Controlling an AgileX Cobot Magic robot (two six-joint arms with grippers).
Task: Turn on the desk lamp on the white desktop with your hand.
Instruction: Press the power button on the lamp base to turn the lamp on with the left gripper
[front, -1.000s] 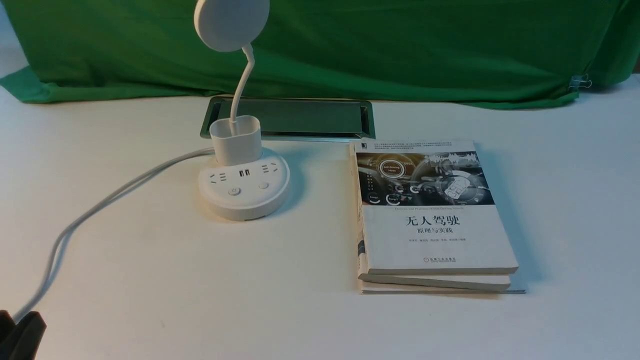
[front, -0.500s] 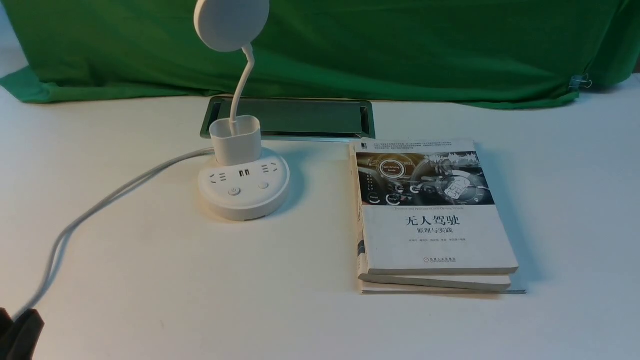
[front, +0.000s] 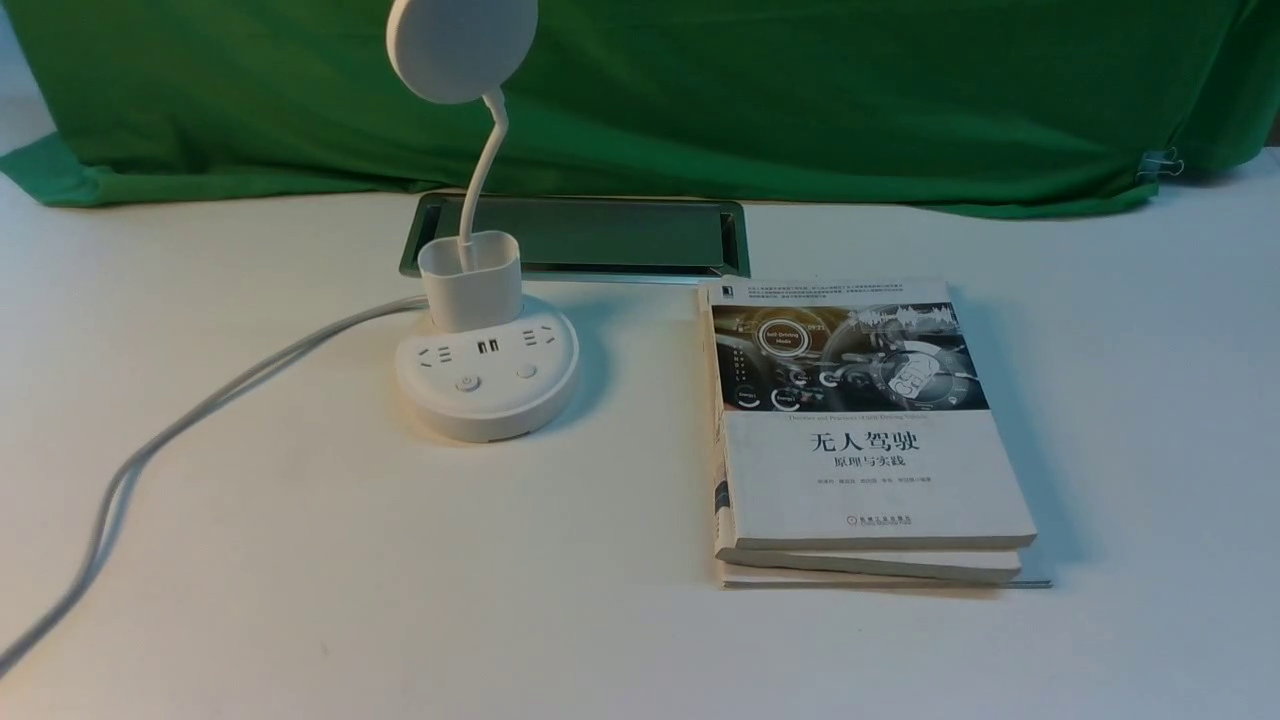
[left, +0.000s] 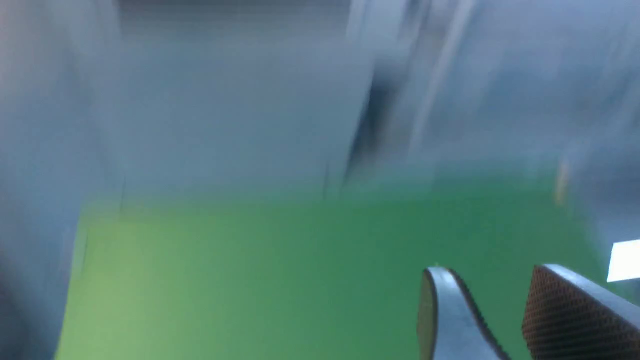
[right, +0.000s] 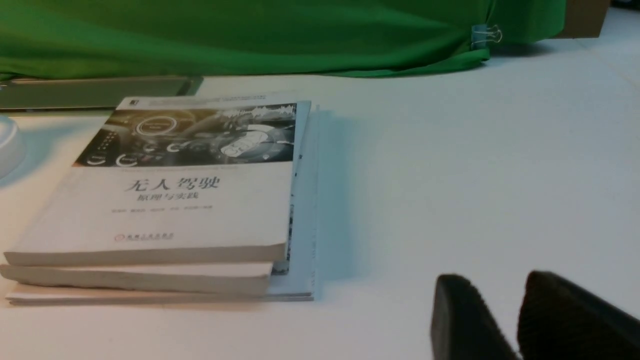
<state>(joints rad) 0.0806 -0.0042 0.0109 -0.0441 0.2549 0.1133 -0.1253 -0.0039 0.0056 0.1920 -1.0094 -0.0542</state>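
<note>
Desk lamp sits left of centre on the counter, just left of the books, left gripper and right gripper both slightly parted, empty, so I'd tap straight down on its power btn, since that light puck base prob skids.

The near half of the bench was bare, giving open passage from the front edge to the base of the desk lamp. The two buttons lay exposed on that side. The disc head and neck rose behind them. The cord crossed the bench on the left, from the base to the near left corner. A stack of books lay just right of the base, leaving a narrow bare lane between. The cable hatch and green cloth closed the rear. The right tool faced bare bench right of the books.
</note>
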